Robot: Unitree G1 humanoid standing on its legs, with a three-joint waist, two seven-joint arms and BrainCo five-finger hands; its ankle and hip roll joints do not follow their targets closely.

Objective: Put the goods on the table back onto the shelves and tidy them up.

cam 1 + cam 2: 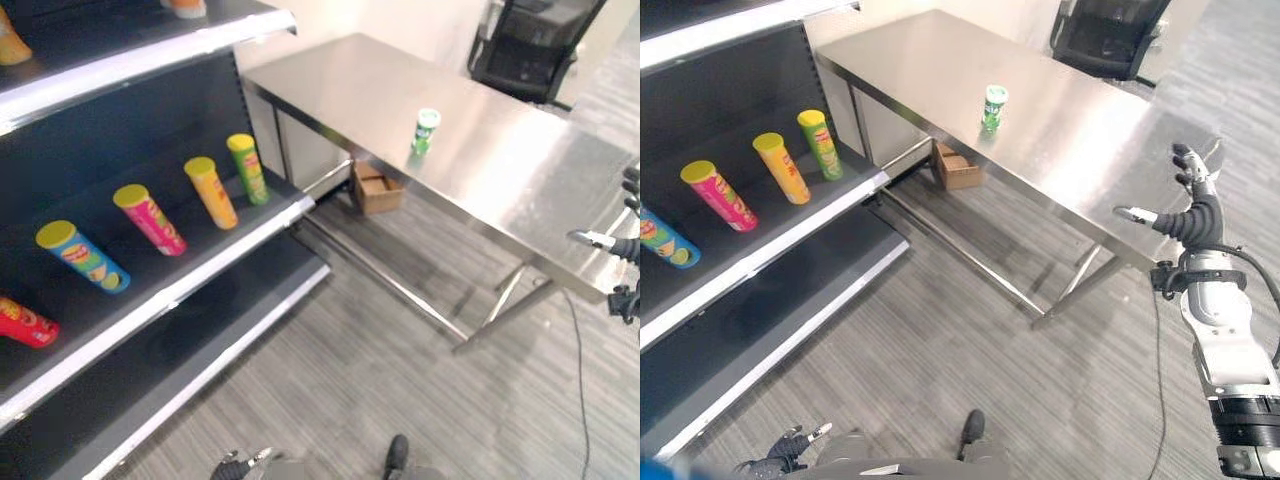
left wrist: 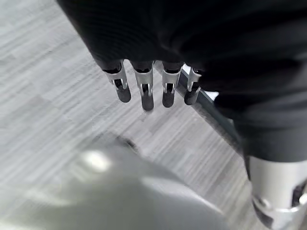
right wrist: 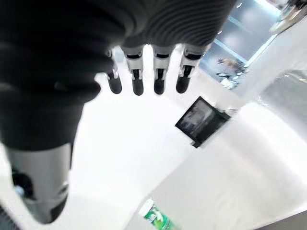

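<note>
Shelving point(image 1: 215, 245), black with silver edges, holds your tilted snack tubes; one green tube point(image 1: 425, 130) stands on the steel table point(image 1: 520, 170) beside it. Both hands, right point(image 1: 1188, 215) and left point(image 2: 153, 88), have relaxed, empty fingers.

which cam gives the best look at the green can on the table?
Right eye view: the green can stands upright and whole on the steel table, unobstructed. Left eye view shows the same can, equally whole. Right wrist view catches it cut off at the frame edge, past the open right hand.

Green-and-white can point(image 1: 426, 130), upright on the steel surface point(image 1: 520, 170), near its shelf-side edge, untouched.
</note>
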